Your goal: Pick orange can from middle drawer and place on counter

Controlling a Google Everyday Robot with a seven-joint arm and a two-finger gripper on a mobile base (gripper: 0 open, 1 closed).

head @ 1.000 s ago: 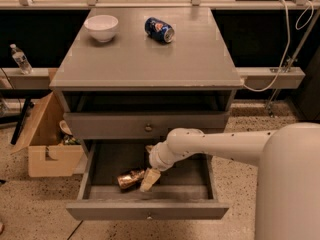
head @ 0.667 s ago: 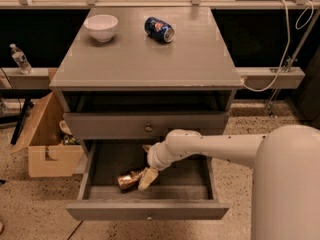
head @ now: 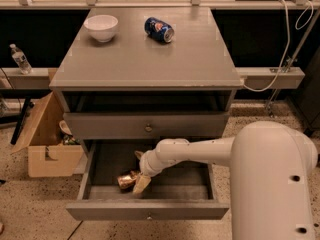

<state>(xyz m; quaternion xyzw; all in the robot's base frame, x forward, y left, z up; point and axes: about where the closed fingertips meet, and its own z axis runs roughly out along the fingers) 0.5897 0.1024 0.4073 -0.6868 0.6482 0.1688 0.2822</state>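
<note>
The counter (head: pixel 150 64) is carrying a white bowl (head: pixel 101 27) toward eleven o'clock and a blue can (head: pixel 159 29) lying on its side near twelve o'clock. Below, the open middle drawer (head: pixel 190 209) is holding the orange can (head: pixel 127 180) toward seven o'clock, and the gripper (head: pixel 141 183) is sitting at the can's three o'clock.

gripper (head: pixel 138 183) in middle drawer (head: pixel 150 210), upper drawer (head: pixel 115 125) overhead

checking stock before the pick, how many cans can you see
2. The blue soda can lies on the counter. The orange can lies in the open middle drawer, beside the tool. Others may be hidden.
</note>
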